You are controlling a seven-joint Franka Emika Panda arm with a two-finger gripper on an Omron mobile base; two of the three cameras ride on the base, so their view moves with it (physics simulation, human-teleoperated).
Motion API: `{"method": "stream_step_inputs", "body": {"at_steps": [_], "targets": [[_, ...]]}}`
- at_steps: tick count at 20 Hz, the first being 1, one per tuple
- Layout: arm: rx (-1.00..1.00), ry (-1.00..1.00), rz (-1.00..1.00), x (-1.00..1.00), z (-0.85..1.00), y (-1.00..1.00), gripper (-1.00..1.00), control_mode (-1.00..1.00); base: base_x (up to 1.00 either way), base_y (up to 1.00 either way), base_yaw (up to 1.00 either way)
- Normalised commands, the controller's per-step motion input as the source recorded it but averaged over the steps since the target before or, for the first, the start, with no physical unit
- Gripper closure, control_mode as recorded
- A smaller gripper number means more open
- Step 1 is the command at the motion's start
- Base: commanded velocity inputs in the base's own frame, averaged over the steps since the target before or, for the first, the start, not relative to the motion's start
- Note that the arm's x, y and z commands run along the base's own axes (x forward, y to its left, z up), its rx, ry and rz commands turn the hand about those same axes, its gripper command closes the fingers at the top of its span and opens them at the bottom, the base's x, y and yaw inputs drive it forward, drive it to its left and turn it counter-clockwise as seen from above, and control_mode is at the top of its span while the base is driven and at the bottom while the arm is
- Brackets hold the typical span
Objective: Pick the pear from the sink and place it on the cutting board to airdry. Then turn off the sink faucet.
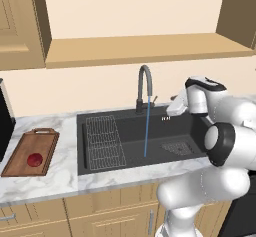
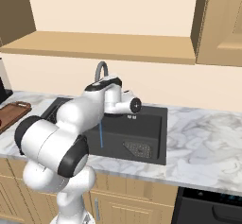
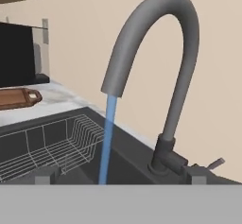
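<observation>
Pear (image 1: 34,159) is resting on the cutting board (image 1: 20,162), left of the sink (image 1: 130,153), so we are judging the first half done. Water is running from the sink faucet (image 1: 144,89) as we are hovering the gripper (image 1: 176,107) just right of it, near the small side lever (image 3: 215,163). We are carrying nothing; the tips are spread. To finish cleanly, we are advising a low approach to the lever and a steady push, clear of the spout.
</observation>
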Motion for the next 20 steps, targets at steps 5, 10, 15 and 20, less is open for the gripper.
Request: {"method": "stream_step_inputs", "body": {"at_steps": [5, 10, 15, 20], "targets": [[0.05, 0.01, 0.00, 0.25, -0.11, 0.00, -1.00, -1.00, 0.00, 0.00, 0.00], [0.05, 0.02, 0.00, 0.20, -0.13, 0.00, -1.00, -1.00, 0.00, 0.00, 0.00], [0.01, 0.00, 0.00, 0.23, -0.05, 0.00, -1.00, -1.00, 0.00, 0.00, 0.00], [0.00, 0.00, 0.00, 0.30, -0.03, 0.00, -1.00, -1.00, 0.00, 0.00, 0.00]]}}
